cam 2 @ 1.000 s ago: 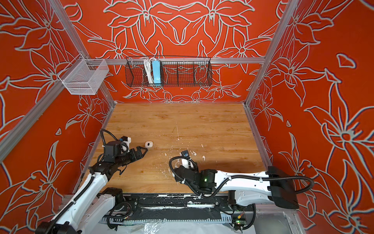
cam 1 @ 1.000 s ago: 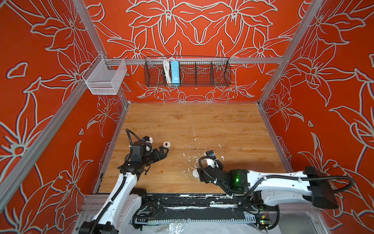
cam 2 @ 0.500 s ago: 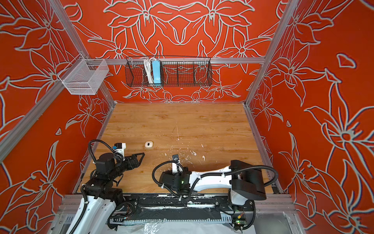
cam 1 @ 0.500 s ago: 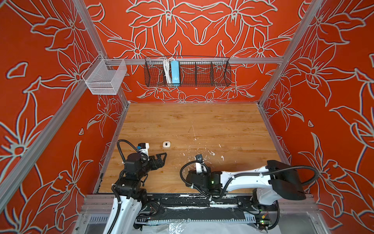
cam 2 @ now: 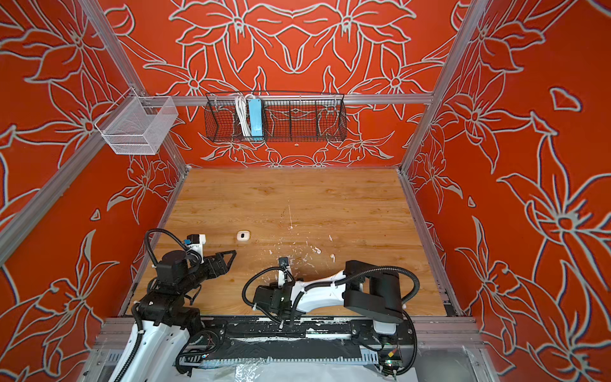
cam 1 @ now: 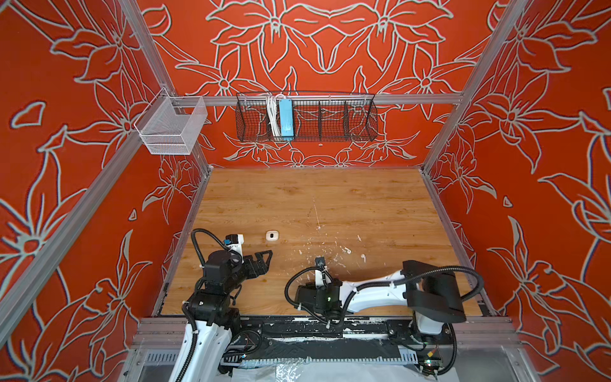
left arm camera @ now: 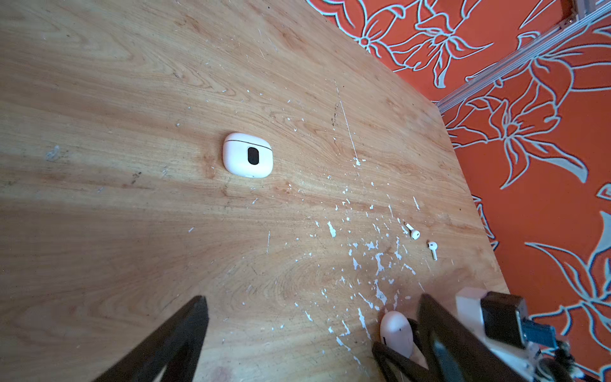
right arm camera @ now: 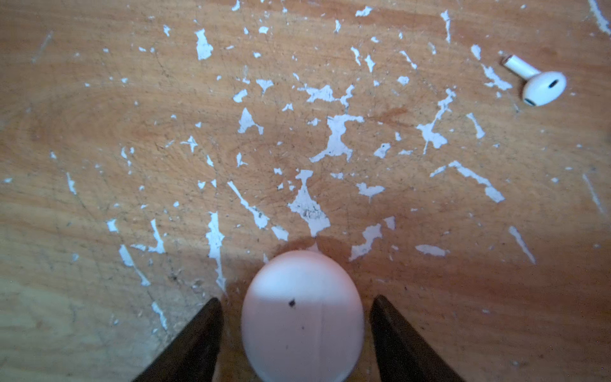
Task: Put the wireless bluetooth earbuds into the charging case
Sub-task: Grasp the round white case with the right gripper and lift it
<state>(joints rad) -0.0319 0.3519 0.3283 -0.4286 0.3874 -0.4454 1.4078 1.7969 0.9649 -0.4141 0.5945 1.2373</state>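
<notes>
The charging case, a smooth white puck, lies on the wooden table between my right gripper's two dark fingers. A narrow gap shows on each side, so the gripper is open around it. The case also shows in the left wrist view; in both top views the right wrist hides it. Two white earbuds lie loose beyond the right wrist, one of them in the right wrist view. My left gripper hangs wide open and empty near the table's left side.
A cream rounded-square case with a dark oval lies on the table beyond the left gripper. White paint flecks cover the wood around the earbuds. A black wire basket and a white mesh basket hang on the walls.
Both arms have drawn back toward the front edge. The right arm has folded, and its jaws have narrowed around the charging case. The left gripper stays wide open.
</notes>
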